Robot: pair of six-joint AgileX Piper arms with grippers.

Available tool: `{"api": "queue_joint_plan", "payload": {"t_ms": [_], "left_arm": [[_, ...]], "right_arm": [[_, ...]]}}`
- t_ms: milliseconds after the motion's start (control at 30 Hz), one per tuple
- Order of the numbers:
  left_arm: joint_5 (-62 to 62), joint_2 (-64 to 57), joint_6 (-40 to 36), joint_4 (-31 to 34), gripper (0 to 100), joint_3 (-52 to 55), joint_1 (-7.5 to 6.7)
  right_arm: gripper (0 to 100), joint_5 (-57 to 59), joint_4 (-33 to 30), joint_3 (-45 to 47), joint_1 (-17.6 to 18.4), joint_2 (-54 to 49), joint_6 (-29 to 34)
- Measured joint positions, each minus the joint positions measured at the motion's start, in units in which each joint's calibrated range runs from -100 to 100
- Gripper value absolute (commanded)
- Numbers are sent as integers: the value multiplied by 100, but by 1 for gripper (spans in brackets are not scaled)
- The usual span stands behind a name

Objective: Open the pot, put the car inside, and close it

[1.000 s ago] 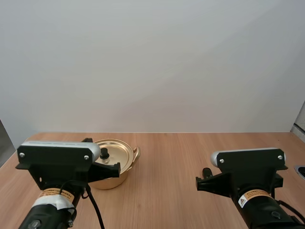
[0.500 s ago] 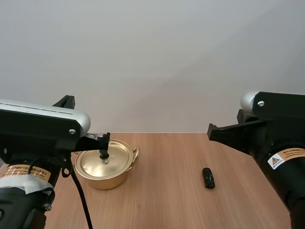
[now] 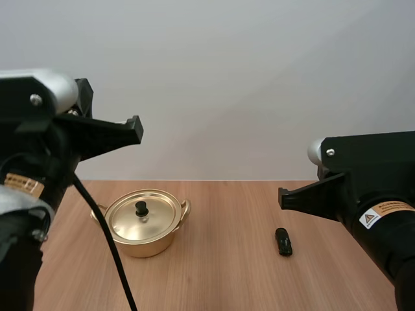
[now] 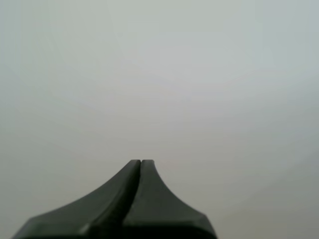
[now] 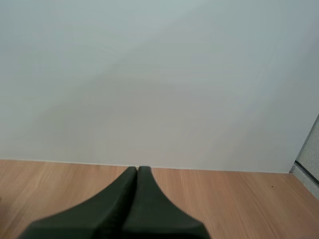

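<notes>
A golden pot [image 3: 141, 231] stands on the wooden table at the left, its lid [image 3: 142, 214] with a black knob resting on it. A small black toy car [image 3: 283, 241] lies on the table to the right of the pot. My left arm is raised high above the pot's left side. Its gripper [image 4: 140, 162] is shut on nothing, the fingers lying together as one dark wedge against the white wall. My right arm is raised right of the car. The right gripper [image 5: 137, 169] is also shut on nothing and points over the table's far edge.
The wooden table [image 3: 220, 272] runs up to a plain white wall. Bare wood lies between the pot and the car and in front of both.
Both arms have risen from low over the table. The pot and the car, partly or wholly hidden behind them before, now stand in full view.
</notes>
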Motion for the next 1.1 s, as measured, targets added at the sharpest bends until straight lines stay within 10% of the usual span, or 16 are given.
{"api": "queue_joint_plan", "payload": {"t_ms": [533, 1100], "left_arm": [[4142, 3031, 2273, -576, 0, -3241, 410], [8439, 6349, 2943, -731, 9, -3900, 420]], "right_arm": [[0, 989, 328, 0, 0, 0, -478], [0, 989, 328, 0, 0, 0, -517]]}}
